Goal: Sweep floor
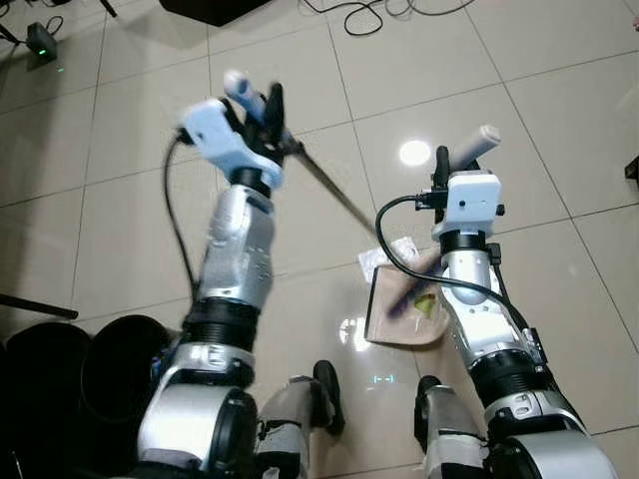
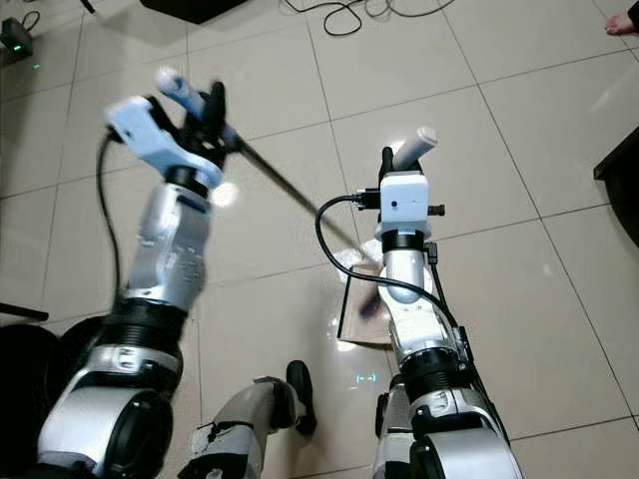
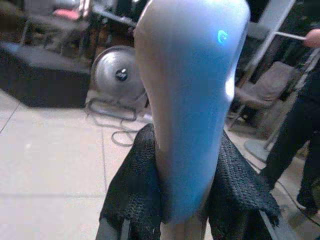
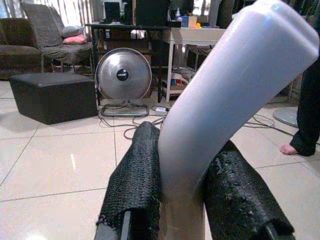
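- Left eye view: the left claw (image 1: 262, 108) is raised high and clenched on the pale blue-grey handle tip of a broom (image 1: 240, 84), whose thin dark shaft (image 1: 334, 195) slants down to the glossy beige tiled floor (image 1: 559, 120). The right claw (image 1: 457, 160) is clenched on the pale upright handle of a tan dustpan (image 1: 477, 142), and the dustpan tray (image 1: 384, 314) lies flat on the floor just in front of the robot's feet.
- Crumpled white paper (image 1: 384, 257) sits at the tray's far edge, and a yellow-green scrap lies on the tray; the broom's purple head is blurred there.
- Right eye view: same layout; the shaft passes in front of the right forearm down to the tray. A black cable (image 2: 344, 15) lies on the floor, well apart.
- Left wrist view: black fingers (image 3: 135, 190) press both sides of the blue-grey handle.
- Right wrist view: black fingers (image 4: 137, 175) clamp the bent pale handle; a round silver fan (image 4: 123, 75) and a person's bare foot (image 4: 292, 149) are beyond.
- Risk, as I judge it: a hard stroke could flick the paper past the tray or nudge the tray, and the long shaft could strike the right arm.
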You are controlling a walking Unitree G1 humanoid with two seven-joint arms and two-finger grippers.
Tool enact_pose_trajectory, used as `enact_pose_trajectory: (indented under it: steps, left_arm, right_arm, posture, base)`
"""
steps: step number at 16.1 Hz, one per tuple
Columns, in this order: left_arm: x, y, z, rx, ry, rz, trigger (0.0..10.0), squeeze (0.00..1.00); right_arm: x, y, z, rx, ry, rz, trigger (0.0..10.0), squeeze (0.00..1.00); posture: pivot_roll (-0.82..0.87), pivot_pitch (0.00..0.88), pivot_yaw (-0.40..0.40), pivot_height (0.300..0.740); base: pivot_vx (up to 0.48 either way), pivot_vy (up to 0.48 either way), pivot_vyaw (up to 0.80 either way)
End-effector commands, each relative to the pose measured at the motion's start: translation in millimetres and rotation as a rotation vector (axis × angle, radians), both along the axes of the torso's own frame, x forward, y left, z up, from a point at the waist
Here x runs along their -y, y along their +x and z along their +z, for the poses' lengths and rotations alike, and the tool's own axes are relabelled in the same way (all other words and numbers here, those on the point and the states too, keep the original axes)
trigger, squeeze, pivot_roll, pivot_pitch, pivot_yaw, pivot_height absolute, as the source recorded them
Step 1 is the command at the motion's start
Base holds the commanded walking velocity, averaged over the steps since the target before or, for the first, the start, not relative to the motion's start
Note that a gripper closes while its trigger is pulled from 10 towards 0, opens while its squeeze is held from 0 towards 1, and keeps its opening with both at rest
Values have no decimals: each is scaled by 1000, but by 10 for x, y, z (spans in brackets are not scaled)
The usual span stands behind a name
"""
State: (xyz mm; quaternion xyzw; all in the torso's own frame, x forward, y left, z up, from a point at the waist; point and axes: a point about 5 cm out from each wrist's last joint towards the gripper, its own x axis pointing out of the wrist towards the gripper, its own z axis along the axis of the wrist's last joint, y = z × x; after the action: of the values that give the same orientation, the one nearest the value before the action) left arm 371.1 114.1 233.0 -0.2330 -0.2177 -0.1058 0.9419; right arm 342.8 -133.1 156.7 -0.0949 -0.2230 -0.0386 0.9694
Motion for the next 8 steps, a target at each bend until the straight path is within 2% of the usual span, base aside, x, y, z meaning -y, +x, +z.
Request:
enact_pose_trajectory:
  steps: [1,3,4,5,7,8]
  left_arm:
    - [-116,-33,188,73,29,10,10000,0]
    - [-151,-20,270,97,88,15,10000,0]
    - [-224,4,352,135,187,26,10000,0]
    - [-250,27,381,132,219,29,10000,0]
    - [-299,126,443,70,294,27,10000,0]
    - [-327,190,400,-5,355,26,10000,0]
  right_arm:
    - [-27,-38,-181,-73,19,6,10000,0]
    - [-6,-37,-197,-78,21,5,10000,0]
    - [34,-36,-163,-68,26,5,10000,0]
    - [60,-38,-148,-65,39,-1,10000,0]
    - [115,-34,-96,-51,36,6,10000,0]
    - [143,-56,-49,-35,51,7,10000,0]
  posture:
    - [73,320,190,740]
    - [72,310,187,740]
    - [57,289,182,740]
    - [45,276,184,740]
    - [17,241,161,740]
    - [-5,204,156,740]
  base:
    - [0,0,0]
    - [0,0,0]
    - [0,0,0]
    - [0,0,0]
    - [0,0,0]
    - [0,0,0]
